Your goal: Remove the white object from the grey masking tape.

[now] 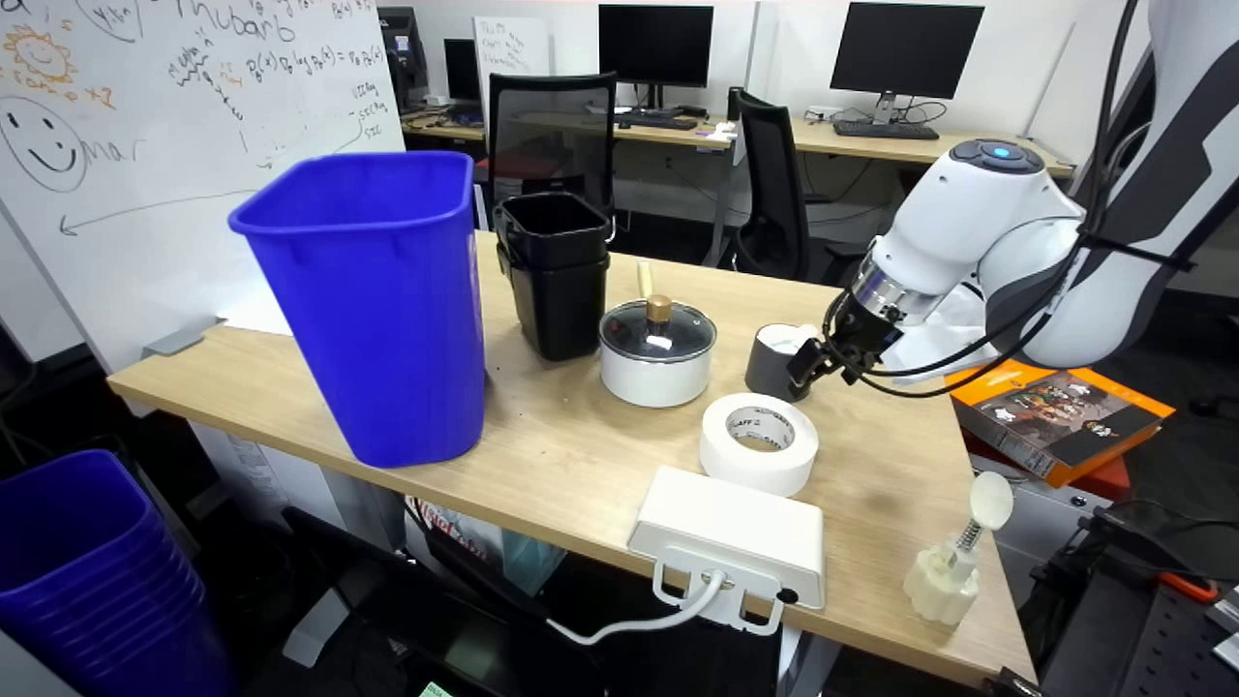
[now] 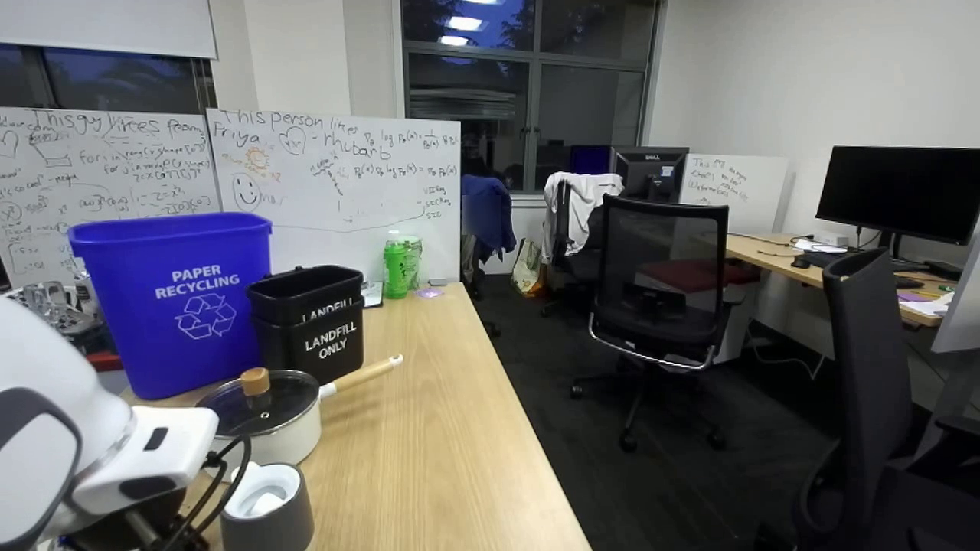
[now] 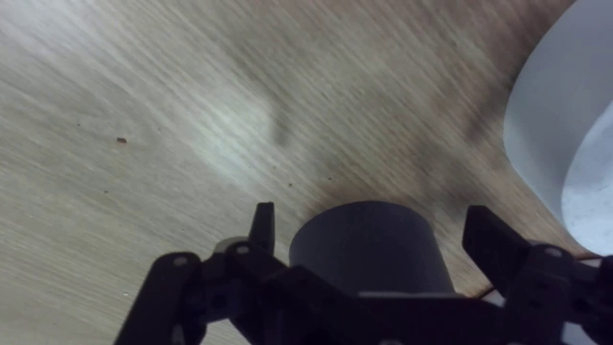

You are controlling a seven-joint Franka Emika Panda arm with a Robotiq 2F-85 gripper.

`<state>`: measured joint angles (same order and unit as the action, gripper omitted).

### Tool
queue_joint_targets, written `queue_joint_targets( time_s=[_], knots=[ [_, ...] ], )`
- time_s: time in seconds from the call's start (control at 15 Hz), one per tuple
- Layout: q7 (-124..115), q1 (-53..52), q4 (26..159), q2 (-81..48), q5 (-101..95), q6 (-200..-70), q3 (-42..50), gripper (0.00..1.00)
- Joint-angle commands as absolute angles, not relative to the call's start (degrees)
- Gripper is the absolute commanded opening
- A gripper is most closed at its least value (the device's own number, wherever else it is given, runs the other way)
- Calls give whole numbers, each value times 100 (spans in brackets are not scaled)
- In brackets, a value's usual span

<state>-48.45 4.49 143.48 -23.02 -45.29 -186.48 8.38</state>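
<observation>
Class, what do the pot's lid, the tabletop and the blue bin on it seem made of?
Lid: probably glass, glossy with a bright reflection. Tabletop: wood or laminate, satin, grain showing. Blue bin: likely plastic, smooth, evenly coloured, flared rim.

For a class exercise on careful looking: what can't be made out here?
Base of the dark grey roll, in an exterior view: cut off by the lower edge.
Underside of the white piece, both exterior views: hidden inside that roll.
Most of the roll's top, wrist view: covered by the gripper.
White tape roll, wrist view: cut by the right edge.
</observation>
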Motion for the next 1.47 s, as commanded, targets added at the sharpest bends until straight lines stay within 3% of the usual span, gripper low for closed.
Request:
queue_joint_targets(
  time_s=[0.0, 1.4],
  knots=[
    [-4842, 636, 14351, -2338, -4500, -18766, 654, 100],
    [-4804, 577, 13983, -2157, -4560, -18713, 612, 100]
  ],
)
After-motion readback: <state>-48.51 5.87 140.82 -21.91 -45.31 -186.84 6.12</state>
